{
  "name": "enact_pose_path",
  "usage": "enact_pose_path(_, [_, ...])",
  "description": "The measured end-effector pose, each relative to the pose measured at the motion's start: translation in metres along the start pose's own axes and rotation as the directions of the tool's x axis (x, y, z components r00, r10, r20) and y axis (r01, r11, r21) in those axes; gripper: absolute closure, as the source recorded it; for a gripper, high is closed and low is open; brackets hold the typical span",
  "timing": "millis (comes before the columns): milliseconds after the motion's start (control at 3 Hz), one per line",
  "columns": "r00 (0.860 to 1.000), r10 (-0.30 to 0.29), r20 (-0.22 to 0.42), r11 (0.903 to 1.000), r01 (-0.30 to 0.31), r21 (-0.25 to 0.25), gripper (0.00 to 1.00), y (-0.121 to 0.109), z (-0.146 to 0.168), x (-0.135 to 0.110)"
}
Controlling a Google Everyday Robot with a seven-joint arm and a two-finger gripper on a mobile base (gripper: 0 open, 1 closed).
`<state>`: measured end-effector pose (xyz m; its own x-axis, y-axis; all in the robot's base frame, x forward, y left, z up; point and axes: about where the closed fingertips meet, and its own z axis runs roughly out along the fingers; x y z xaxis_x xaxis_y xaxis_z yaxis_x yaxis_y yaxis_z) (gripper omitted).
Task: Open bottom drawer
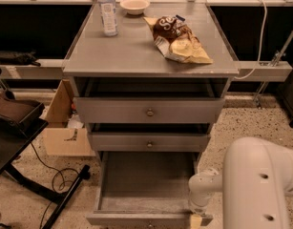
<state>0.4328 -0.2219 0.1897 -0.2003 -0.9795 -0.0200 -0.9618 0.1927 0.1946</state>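
Note:
The bottom drawer (146, 185) of the grey cabinet (146, 56) stands pulled far out, showing its plain grey inside; its low front (136, 220) is at the frame's lower edge. The middle drawer (148, 142) and the top drawer (148, 111), each with a small round knob, are partly pulled out. My white arm (258, 185) fills the lower right. My gripper (197, 216) is at the right end of the bottom drawer's front, mostly hidden by the wrist.
On the cabinet top stand a water bottle (107, 11), a small bowl (135, 5) and a chip bag (177, 39). A cardboard box (65, 123) and cables lie on the floor at left. A black stand (22, 128) is at far left.

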Motion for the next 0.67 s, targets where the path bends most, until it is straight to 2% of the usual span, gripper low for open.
enact_pose_path(333, [0.998,-0.062,-0.01,0.9967,0.062,0.051,0.0,0.025,-0.063,0.009])
enact_pose_path(667, [0.991,-0.125,-0.047,0.9873,0.129,0.094,0.0,0.061,-0.123,0.002])
